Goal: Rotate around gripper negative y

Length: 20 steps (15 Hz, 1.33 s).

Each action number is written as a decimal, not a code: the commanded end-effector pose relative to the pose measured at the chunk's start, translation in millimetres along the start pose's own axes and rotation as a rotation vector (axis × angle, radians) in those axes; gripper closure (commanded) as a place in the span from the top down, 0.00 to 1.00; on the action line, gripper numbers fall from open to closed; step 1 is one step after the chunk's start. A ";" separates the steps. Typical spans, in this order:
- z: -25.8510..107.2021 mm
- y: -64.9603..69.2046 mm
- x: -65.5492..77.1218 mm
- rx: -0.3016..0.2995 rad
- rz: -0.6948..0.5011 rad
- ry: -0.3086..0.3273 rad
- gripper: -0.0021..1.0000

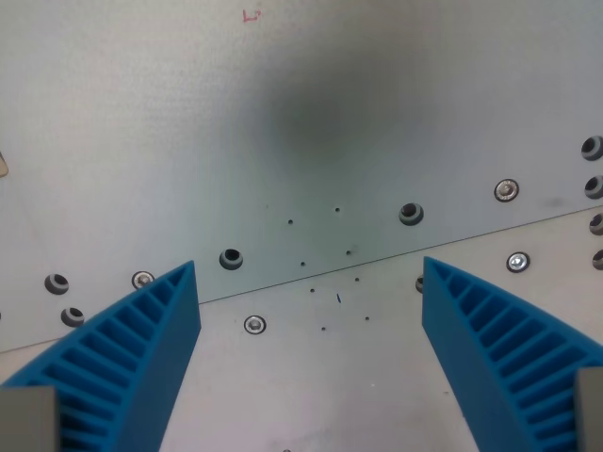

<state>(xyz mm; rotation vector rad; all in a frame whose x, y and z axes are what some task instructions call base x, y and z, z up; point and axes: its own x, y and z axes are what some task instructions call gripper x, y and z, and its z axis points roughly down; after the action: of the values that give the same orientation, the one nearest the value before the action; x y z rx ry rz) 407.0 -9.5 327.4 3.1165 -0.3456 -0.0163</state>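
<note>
My gripper (309, 268) hangs over a bare grey metal table, seen from the wrist view. Its two blue ribbed fingers (141, 358) rise from the lower left and lower right corners, tips far apart. Nothing sits between them, so the gripper is open. A soft dark shadow (316, 118) lies on the plate above the fingertips. No loose object is in view.
A seam (311, 280) between two table plates runs from lower left to upper right. Silver screws (254, 325) and dark threaded holes (411, 214) dot the surface. A small red mark (251, 14) sits near the top edge. A tan corner (3, 165) pokes in at the left edge.
</note>
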 end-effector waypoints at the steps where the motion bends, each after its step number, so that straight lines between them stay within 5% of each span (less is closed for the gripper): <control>1: -2.2 0.1 -0.2 0.001 0.001 -0.006 1.00; 20: -2.2 0.1 -0.2 0.001 0.001 -0.228 1.00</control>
<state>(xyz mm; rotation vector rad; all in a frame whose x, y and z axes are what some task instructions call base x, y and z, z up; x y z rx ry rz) 399.3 -8.7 321.8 3.1126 -0.3460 -0.1142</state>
